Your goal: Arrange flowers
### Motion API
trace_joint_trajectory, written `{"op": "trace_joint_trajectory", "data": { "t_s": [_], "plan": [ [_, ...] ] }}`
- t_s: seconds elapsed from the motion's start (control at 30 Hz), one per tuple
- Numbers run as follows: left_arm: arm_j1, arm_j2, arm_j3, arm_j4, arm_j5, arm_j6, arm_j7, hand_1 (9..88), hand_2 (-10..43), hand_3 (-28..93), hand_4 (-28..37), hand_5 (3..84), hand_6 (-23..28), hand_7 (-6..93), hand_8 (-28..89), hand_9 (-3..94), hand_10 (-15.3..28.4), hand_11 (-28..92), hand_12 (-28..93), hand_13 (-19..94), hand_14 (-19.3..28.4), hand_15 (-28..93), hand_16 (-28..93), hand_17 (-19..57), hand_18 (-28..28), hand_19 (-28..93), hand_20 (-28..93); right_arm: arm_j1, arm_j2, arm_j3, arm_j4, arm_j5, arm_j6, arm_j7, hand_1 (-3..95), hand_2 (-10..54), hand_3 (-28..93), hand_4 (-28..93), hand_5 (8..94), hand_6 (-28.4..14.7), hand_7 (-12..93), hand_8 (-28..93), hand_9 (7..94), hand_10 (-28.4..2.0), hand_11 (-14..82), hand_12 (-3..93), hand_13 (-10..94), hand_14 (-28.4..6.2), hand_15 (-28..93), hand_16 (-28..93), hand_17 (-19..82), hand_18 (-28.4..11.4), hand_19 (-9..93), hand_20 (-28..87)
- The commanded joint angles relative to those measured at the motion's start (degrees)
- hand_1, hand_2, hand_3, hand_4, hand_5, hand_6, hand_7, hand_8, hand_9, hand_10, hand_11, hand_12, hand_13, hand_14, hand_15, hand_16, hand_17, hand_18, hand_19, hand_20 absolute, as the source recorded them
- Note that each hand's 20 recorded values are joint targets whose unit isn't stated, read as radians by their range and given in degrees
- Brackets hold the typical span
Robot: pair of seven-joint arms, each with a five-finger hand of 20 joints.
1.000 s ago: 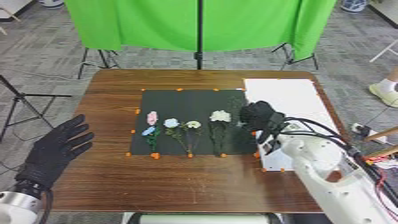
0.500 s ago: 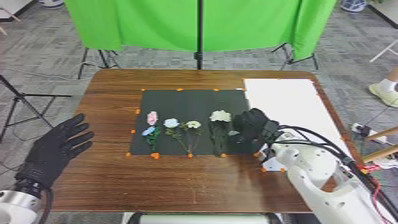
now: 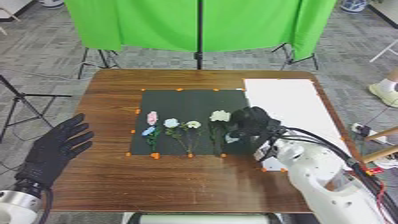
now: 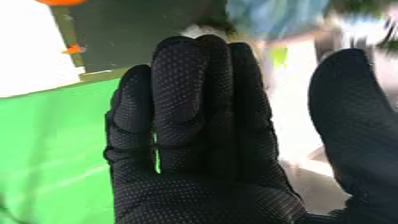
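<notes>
Shifted left — the right hand [image 3: 252,121], dotted black fabric, fingers [image 4: 178,85] straight.

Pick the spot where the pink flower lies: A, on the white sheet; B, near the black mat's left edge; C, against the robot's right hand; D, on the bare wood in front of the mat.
B: in the head view the pink flower lies just inside the left edge of the black mat, with a blue flower on its near side.
</notes>
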Motion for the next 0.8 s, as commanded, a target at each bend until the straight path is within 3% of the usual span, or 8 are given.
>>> {"op": "trace_joint_trajectory", "data": {
  "t_s": [0.03, 0.17, 0.27, 0.4, 0.5, 0.63, 0.73, 0.8],
  "plan": [
    [0.0, -0.25, 0.01, 0.42, 0.00, -0.51, -0.51, 25.7, -0.2, 72, -28.0, 28.7, 2.8, 23.2, -13, 21.4, 10.4, 29, 13, 15, 13.1, 44, -3, -9.9, 19.7, 47, 9, -2.2, -0.5, 3.7, -4.1, -0.2, -2.3, 0.2, 22.2, -9.4, 86, -28, 53.4, -2.2, 32, -22, 60.1, -10.5, 43.5, 24.6, 67, -5.8, 62, 24, 28, -19.2, 79, 42],
    [-0.4, -0.17, -0.16, 0.24, 0.07, -0.57, 0.14, 25.8, -0.2, 72, -28.0, 28.7, 2.8, 23.2, -13, 21.4, 10.4, 29, 13, 15, 13.1, 44, -3, -9.9, 19.6, 47, 9, -5.0, -1.2, 9.2, -7.2, 10.0, -2.2, 2.4, 19.7, -8.3, 87, -28, 49.3, -3.8, 30, -20, 53.1, -10.9, 43.5, 22.9, 57, -8.3, 65, 20, 25, -19.6, 77, 42],
    [-0.6, -0.17, 0.09, -0.05, -0.19, -0.73, 0.59, 25.8, -0.3, 72, -28.1, 28.7, 2.9, 23.2, -13, 21.3, 10.4, 29, 12, 15, 13.1, 44, -3, -9.9, 19.7, 47, 9, -7.1, -2.9, 14.9, -9.2, 21.3, -2.1, 2.6, 20.9, -6.1, 88, -28, 44.3, -3.7, 29, -20, 45.9, -11.2, 40.3, 21.1, 47, -8.4, 60, 17, 20, -19.4, 68, 38],
    [-0.9, -0.93, 0.83, 0.19, -0.59, -0.98, 1.10, 25.8, -0.4, 72, -28.1, 28.6, 2.8, 23.2, -13, 21.2, 10.2, 29, 12, 15, 13.1, 44, -4, -9.9, 19.7, 47, 9, -10.9, -5.9, 22.3, -12.0, 38.3, -2.6, 5.2, 21.6, -1.8, 89, -28, 44.5, -3.5, 29, -21, 45.6, -11.7, 38.4, 19.7, 43, -8.9, 56, 14, 18, -19.0, 64, 34],
    [-0.7, -1.63, 1.22, 0.50, -2.80, -1.28, 1.63, 25.7, -0.5, 72, -28.1, 28.7, 2.8, 23.2, -13, 21.1, 10.3, 29, 12, 15, 12.9, 44, -4, -9.8, 19.7, 47, 9, -14.2, -8.4, 27.1, -13.1, 51.8, -2.8, 6.1, 19.3, -0.3, 89, -28, 44.8, -3.9, 25, -19, 44.6, -12.5, 33.5, 19.5, 39, -10.3, 53, 14, 17, -19.3, 62, 32],
    [-0.7, -2.71, 1.46, 0.33, -1.93, -1.11, 2.11, 25.5, -0.8, 72, -28.1, 28.8, 3.0, 23.0, -13, 21.1, 10.4, 29, 13, 14, 12.8, 44, -3, -9.8, 19.7, 47, 9, -18.8, -11.8, 32.1, -13.7, 65.0, -4.7, 8.2, 15.6, -1.1, 88, -28, 40.3, -6.9, 13, -13, 41.1, -13.5, 22.0, 18.4, 34, -11.5, 43, 14, 15, -20.1, 58, 28],
    [0.0, -3.55, 2.02, -0.18, -1.33, 2.20, 3.01, 24.5, -1.0, 72, -28.2, 28.7, 3.1, 22.8, -13, 20.7, 10.4, 28, 13, 14, 12.5, 43, -3, -10.8, 19.4, 45, 9, -21.0, -13.5, 32.4, -13.9, 69.5, -3.0, 8.5, 13.5, -1.9, 86, -28, 35.2, -7.5, 9, -11, 36.9, -13.7, 16.2, 17.7, 30, -12.3, 33, 14, 12, -20.5, 52, 24],
    [0.5, -3.59, 2.17, -0.23, -1.84, 2.64, 3.44, 23.7, -1.5, 71, -28.2, 28.8, 3.2, 22.6, -13, 20.5, 10.5, 28, 13, 13, 12.3, 41, -3, -12.0, 19.2, 43, 8, -21.3, -14.6, 32.0, -13.8, 69.7, -2.7, 8.0, 12.9, -2.4, 86, -28, 33.9, -7.1, 9, -11, 35.0, -13.3, 13.7, 17.4, 27, -12.2, 29, 16, 10, -20.7, 48, 23]
  ]
}}
